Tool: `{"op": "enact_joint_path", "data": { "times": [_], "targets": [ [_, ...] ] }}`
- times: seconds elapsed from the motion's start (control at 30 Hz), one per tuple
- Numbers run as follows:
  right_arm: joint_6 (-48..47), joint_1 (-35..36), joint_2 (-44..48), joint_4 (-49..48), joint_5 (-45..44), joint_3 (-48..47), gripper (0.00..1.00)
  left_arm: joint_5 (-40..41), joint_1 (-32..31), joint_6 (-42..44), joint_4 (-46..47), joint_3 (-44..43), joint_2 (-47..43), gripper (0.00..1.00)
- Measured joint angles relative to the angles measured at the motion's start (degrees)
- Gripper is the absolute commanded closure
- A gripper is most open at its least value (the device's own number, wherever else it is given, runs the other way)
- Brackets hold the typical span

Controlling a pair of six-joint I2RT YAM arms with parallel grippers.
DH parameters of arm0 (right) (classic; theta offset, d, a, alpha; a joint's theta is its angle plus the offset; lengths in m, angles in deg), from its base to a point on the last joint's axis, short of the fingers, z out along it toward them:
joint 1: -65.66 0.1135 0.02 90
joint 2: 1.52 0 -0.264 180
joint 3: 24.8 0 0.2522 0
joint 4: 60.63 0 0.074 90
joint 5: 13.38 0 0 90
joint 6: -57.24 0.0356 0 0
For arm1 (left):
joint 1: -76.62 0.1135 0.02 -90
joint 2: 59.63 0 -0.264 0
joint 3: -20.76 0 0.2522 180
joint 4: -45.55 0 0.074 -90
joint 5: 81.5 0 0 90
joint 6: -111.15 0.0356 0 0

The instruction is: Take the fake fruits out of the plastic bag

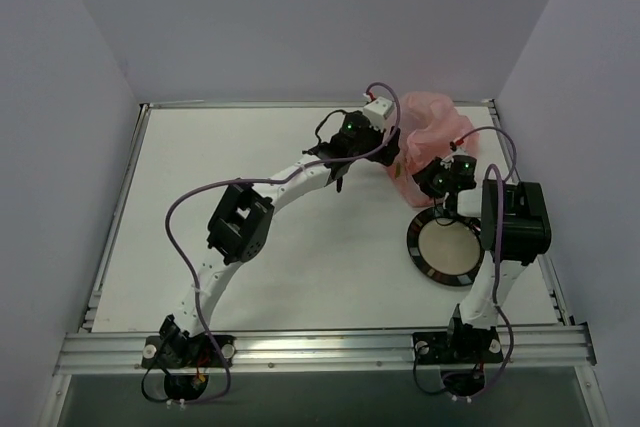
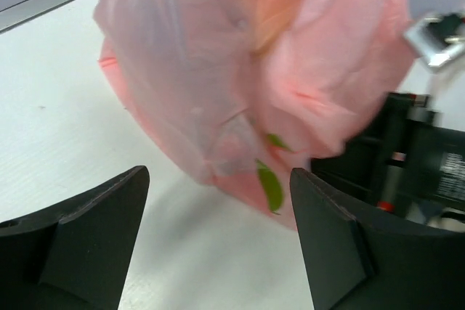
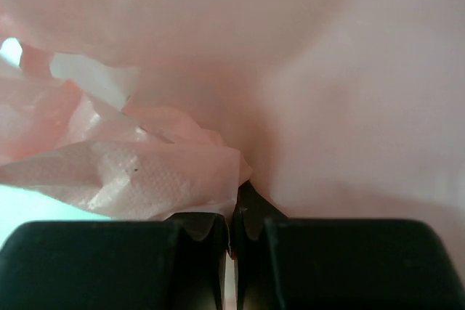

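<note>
The bag is seen bunched at the far right of the table, just beyond the black-rimmed plate. The left gripper is held with its fingers spread wide and nothing between them, pointed at the bag's lower side and apart from it. Green leaves of a fruit are made out through the film low in the bag; an orange glow higher up cannot be identified. The right gripper is clenched on a crumpled fold of the bag's film, its fingers nearly touching.
</note>
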Motion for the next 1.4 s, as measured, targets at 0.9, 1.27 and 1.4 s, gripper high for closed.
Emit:
{"op": "enact_joint_path", "data": {
  "times": [0.9,1.27,1.4],
  "targets": [
    [5.4,-3.7,14.5,-3.7,-1.7,8.2,1.0,-21.4,-0.2,-14.0,0.5,-30.5,25.1,0.2],
    [4.3,-3.0,21.6,0.4,-3.4,12.6,1.0,-13.5,-1.0,-17.0,0.6,-38.6,31.5,0.69],
    [2.8,-3.0,26.6,4.2,-4.3,12.6,1.0,-9.4,-1.6,-16.7,1.4,-40.6,32.8,0.98]
  ]
}}
